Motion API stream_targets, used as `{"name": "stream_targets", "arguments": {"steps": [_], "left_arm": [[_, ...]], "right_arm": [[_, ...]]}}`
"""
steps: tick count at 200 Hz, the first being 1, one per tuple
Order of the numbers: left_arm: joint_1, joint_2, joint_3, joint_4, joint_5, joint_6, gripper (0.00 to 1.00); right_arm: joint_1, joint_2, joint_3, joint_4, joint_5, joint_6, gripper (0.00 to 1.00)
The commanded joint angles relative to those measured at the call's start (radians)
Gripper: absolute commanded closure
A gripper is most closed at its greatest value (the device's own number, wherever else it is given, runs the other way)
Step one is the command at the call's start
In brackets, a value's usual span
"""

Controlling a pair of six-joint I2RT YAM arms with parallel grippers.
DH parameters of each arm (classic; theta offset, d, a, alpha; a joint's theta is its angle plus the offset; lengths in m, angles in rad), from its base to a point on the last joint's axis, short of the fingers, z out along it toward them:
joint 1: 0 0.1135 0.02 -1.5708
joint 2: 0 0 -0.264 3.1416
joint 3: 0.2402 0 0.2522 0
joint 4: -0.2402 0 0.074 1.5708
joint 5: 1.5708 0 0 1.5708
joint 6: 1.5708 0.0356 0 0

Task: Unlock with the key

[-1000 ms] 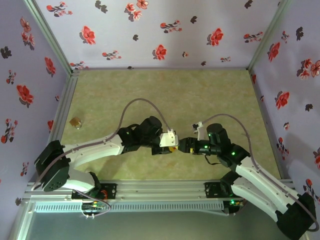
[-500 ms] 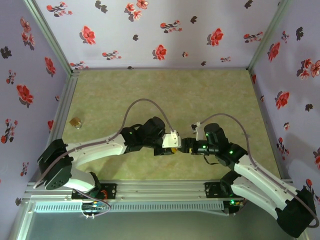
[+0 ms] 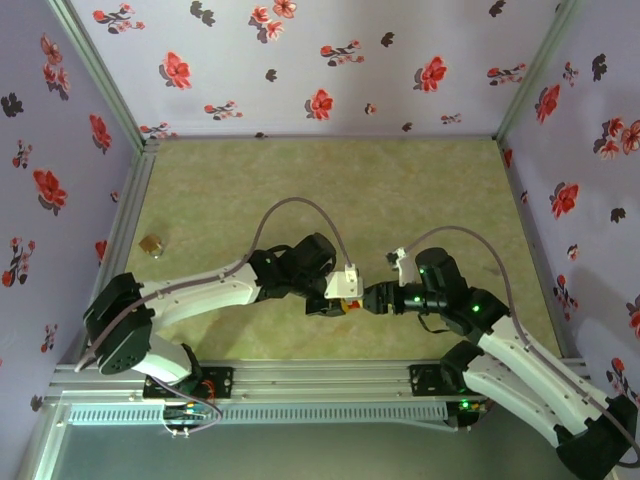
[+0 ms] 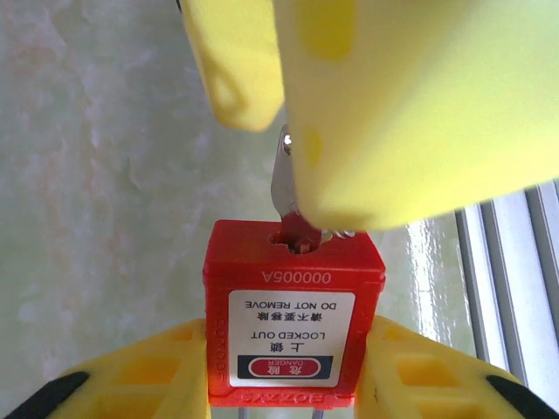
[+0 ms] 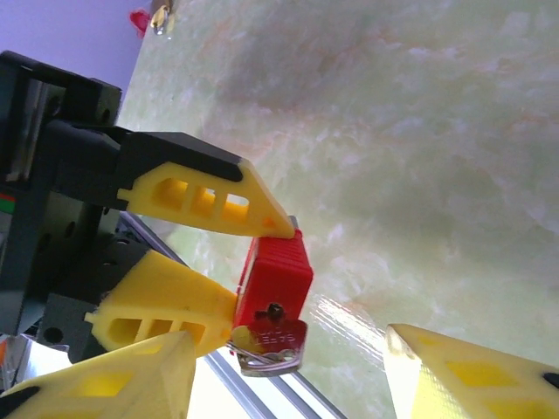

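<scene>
Pale green marbled tabletop (image 3: 400, 190), small brass object (image 3: 151, 244) lying near its left edge

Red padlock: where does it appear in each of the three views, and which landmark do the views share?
Top external: red padlock low centre, where both arms meet.
Left wrist: red padlock bottom centre, label upside down.
Right wrist: red padlock lower middle, key just below it.
Shared landmark: left pincer, clamped on the red padlock.
</scene>
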Motion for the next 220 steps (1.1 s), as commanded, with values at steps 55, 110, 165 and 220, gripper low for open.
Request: {"name": "stream_targets", "arguments": {"steps": [55, 110, 165, 220], "left_arm": [[0.025, 0.038, 0.094, -0.147, 0.105, 0.051, 1.0], [0.032, 0.064, 0.126, -0.2, 0.123, 0.07, 1.0], [0.032, 0.074, 0.132, -0.217, 0.147, 0.073, 1.0], [0.034, 0.071, 0.132, -0.227, 0.149, 0.071, 1.0]], "right_arm": [[0.028, -0.019, 0.002, 0.048, -0.009, -0.049, 0.46], [0.085, -0.048, -0.041, 0.141, -0.02, -0.052, 0.49], [0.147, -0.013, -0.068, 0.179, 0.046, -0.063, 0.51], [0.147, 0.002, -0.072, 0.191, 0.079, -0.064, 0.67]]}}
